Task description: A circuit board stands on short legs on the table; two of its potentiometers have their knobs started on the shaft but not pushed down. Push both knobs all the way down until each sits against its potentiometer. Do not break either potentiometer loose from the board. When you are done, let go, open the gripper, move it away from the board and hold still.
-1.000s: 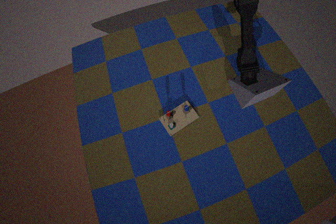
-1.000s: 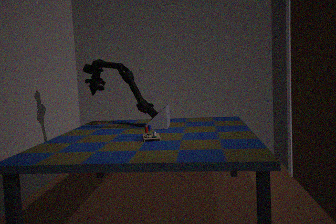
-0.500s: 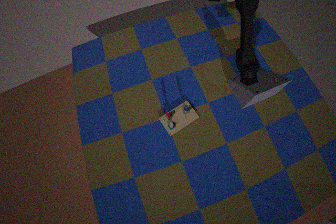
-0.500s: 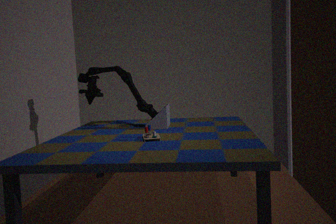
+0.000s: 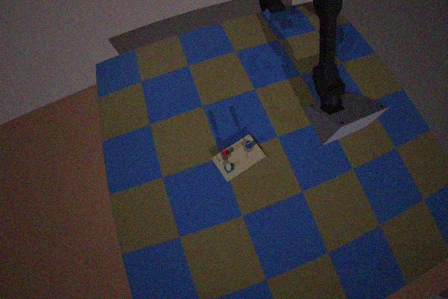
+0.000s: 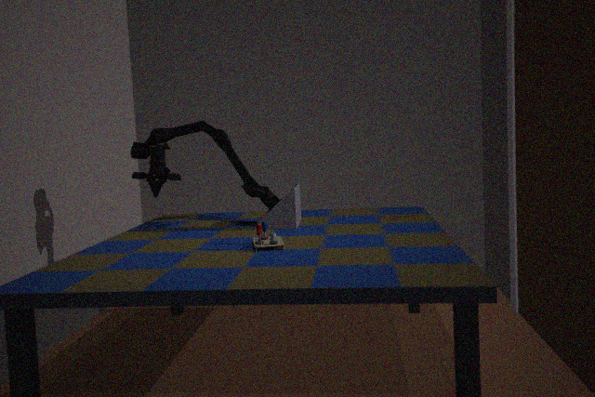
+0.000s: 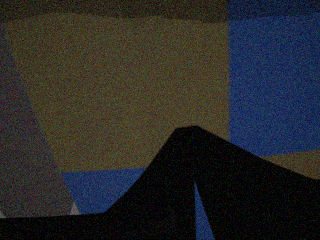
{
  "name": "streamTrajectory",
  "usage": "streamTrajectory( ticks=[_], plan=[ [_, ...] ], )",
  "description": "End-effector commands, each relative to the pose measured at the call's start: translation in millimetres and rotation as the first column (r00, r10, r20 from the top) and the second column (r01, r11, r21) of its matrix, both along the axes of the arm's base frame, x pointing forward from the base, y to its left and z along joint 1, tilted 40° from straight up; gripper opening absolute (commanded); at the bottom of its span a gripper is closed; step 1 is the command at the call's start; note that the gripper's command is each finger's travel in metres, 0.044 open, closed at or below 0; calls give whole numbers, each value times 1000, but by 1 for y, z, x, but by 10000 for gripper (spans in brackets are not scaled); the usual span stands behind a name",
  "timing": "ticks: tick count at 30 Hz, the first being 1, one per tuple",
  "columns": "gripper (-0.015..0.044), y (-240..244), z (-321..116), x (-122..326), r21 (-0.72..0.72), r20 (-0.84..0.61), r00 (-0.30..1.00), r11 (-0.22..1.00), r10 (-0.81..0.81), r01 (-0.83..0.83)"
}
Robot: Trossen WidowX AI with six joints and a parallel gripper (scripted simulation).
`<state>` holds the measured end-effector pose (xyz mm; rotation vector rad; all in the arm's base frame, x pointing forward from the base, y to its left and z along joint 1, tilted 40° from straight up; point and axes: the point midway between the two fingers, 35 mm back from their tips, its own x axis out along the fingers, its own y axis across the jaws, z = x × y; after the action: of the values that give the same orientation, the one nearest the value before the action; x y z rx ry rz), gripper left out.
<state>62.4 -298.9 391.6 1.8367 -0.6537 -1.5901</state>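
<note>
A tan circuit board (image 5: 240, 161) (image 6: 269, 244) stands on the checkered table. A red knob (image 5: 225, 151) (image 6: 259, 229) and a blue knob (image 5: 248, 143) (image 6: 264, 227) stand up from it, the red one near one end and the blue one toward the other. A pale round part with a teal base (image 5: 228, 167) (image 6: 273, 239) is near the red knob. How far each knob is down on its shaft is too small to tell. My gripper (image 6: 155, 194) (image 7: 187, 138) is shut and empty, high above the table and far from the board, pointing down.
A grey wedge-shaped mount (image 5: 356, 129) (image 6: 289, 210) carries the arm's base to the board's right in the top view. A pale wall (image 5: 72, 17) (image 6: 62, 95) rises beyond the table edge near the gripper. Long arm shadows cross the table.
</note>
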Motion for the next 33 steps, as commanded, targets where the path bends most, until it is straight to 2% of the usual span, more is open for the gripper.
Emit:
streamTrajectory(
  ticks=[1, 9, 17, 33],
  plan=[
    [0, -6, -19, 23, 46, -67, 993, 995, 95, -92],
    [0, -6, -47, 67, 106, -171, 944, 958, 282, -266],
    [0, 3, -77, 112, 188, -274, 843, 885, 464, -426],
    [0, 52, -138, 193, 379, -402, 491, 628, 773, -679]
  ],
)
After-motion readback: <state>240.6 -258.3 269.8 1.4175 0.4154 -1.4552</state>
